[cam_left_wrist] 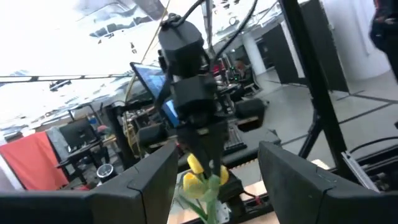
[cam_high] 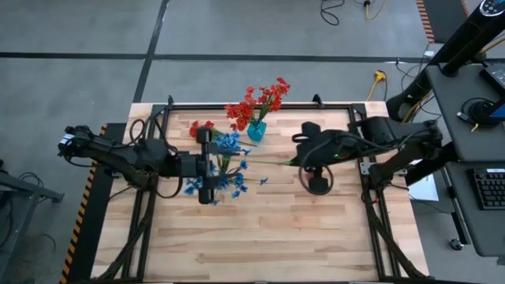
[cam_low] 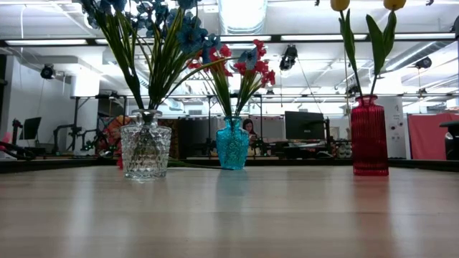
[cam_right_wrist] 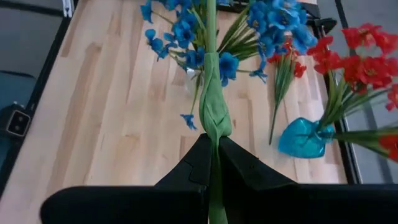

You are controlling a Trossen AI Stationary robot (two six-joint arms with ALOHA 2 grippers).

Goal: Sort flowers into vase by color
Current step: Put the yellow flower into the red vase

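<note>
My right gripper is shut on a long green stalk that lies level above the table and points toward the clear vase of blue flowers. My left gripper is open at that vase. In its wrist view, yellow flower heads show between its spread fingers, apart from both. A teal vase holds red flowers. A red vase holds two yellow-headed stems. One red flower lies on the table. My right gripper pinches the green stalk between its two fingers, just behind a wrapped leaf. The fingers slant down from the table's right side to the stalk. The stalk is lifted clear and runs straight out past the fingertips toward the blue flowers.
A black frame rims the wooden table. The three vases stand in the table's far half; bare wood fills the near half. Cables and a desk with a keyboard lie to the right, off the table.
</note>
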